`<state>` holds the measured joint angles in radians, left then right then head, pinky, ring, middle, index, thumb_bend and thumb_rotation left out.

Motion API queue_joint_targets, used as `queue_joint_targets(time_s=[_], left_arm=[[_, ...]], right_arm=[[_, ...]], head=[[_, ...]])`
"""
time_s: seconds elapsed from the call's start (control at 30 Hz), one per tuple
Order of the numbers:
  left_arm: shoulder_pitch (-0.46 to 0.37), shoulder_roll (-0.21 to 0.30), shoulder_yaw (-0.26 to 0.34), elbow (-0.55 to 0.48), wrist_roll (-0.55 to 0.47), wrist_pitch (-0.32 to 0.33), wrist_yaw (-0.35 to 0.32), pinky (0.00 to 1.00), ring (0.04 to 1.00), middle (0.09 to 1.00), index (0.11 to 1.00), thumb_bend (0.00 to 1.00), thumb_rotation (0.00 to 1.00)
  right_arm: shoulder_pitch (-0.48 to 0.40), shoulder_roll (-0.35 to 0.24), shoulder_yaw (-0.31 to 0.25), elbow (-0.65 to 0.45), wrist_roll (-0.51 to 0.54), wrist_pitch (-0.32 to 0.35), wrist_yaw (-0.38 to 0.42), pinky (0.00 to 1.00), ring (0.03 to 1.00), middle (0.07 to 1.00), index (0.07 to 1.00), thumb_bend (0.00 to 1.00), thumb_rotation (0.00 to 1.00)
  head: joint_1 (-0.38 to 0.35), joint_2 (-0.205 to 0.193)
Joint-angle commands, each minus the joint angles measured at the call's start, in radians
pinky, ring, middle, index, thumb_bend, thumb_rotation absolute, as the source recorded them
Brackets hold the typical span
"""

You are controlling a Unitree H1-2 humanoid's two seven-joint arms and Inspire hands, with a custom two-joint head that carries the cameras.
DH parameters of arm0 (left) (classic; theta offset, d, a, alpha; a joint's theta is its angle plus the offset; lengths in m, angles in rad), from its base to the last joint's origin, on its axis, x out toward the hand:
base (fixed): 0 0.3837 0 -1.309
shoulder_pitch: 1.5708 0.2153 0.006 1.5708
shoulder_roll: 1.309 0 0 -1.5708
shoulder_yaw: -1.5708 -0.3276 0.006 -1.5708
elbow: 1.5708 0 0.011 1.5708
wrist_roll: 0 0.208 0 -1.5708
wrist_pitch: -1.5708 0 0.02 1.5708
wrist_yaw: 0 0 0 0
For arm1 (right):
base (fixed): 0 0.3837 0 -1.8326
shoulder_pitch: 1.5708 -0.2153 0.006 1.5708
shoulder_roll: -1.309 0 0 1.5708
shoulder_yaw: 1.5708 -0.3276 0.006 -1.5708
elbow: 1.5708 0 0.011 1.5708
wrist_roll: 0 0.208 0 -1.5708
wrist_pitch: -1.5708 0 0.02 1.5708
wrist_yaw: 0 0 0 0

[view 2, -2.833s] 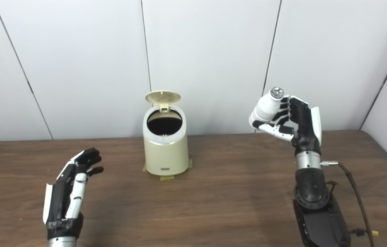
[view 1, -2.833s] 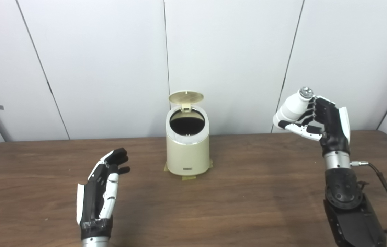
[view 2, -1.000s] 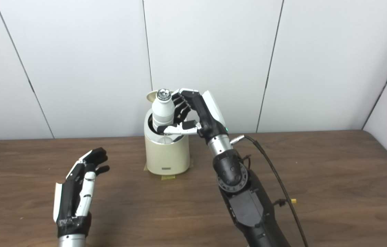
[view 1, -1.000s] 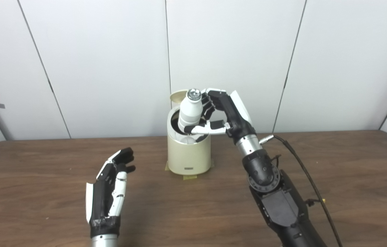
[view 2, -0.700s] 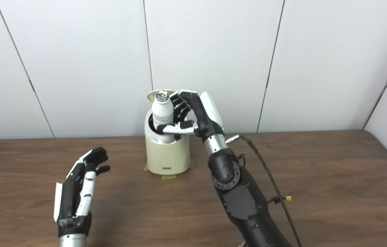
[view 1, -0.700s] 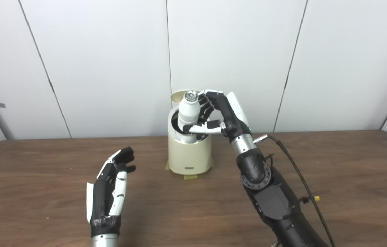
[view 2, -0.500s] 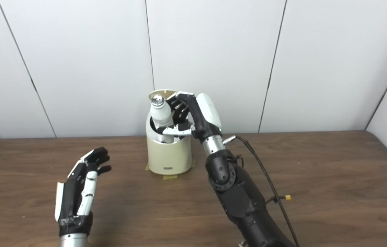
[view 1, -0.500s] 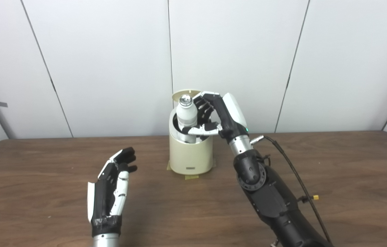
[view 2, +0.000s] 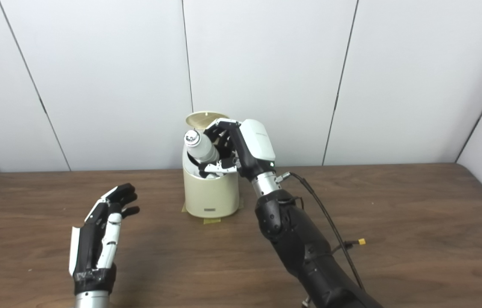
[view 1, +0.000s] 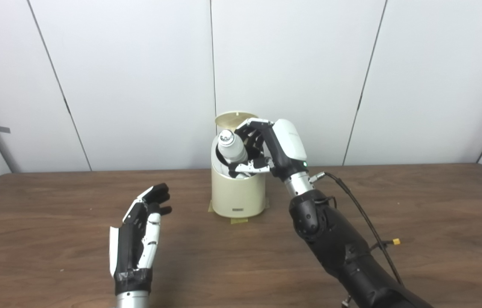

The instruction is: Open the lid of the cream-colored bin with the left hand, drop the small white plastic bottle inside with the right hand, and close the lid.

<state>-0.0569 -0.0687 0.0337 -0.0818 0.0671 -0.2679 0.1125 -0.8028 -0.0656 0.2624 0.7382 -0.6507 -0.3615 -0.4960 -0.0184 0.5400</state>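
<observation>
right hand (view 1: 273,147) gripped bottle (view 1: 231,147), tilted half inside bin (view 1: 236,194) | left hand (view 1: 138,239) open, empty | your risk: bottle snagging rim

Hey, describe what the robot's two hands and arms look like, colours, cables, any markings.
Both hands are black with white panels: the left hand has white finger segments, a white side plate, black tape and a silver cuff at the wrist. The right hand carries a rounded white back shell with a small green light, a silver wrist, then a bulky black forearm. A black cable with a small yellow tag runs along it.
</observation>
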Motion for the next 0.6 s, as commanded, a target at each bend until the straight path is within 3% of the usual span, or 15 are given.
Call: queue_joint_targets(time_s=[0.0,0.3,0.37,0.57], left_arm=[[-0.033,-0.005,-0.006,-0.032,0.01,-0.042,0.005,0.71,0.786,0.795,0.773,0.29,0.67],[-0.03,-0.005,-0.006,-0.038,0.021,-0.032,0.007,0.71,0.787,0.793,0.772,0.31,0.68],[-0.03,-0.006,-0.005,-0.037,0.022,-0.032,0.009,0.71,0.789,0.794,0.773,0.3,0.68],[-0.031,-0.006,-0.004,-0.036,0.021,-0.031,0.009,0.72,0.788,0.793,0.772,0.3,0.68]], right_arm=[[-0.056,-0.007,-0.012,-0.017,0.031,-0.029,0.0,0.34,0.424,0.506,0.492,0.52,0.0],[-0.029,-0.006,-0.026,-0.08,0.108,0.01,0.102,0.37,0.442,0.485,0.493,0.53,0.01],[-0.026,-0.007,-0.028,-0.09,0.114,0.014,0.116,0.39,0.455,0.518,0.488,0.52,0.12],[-0.022,-0.012,-0.031,-0.108,0.12,0.029,0.141,0.4,0.47,0.535,0.487,0.52,0.15]], head=[[-0.001,0.001],[-0.002,0.003],[0.0,0.003],[-0.002,0.003]])
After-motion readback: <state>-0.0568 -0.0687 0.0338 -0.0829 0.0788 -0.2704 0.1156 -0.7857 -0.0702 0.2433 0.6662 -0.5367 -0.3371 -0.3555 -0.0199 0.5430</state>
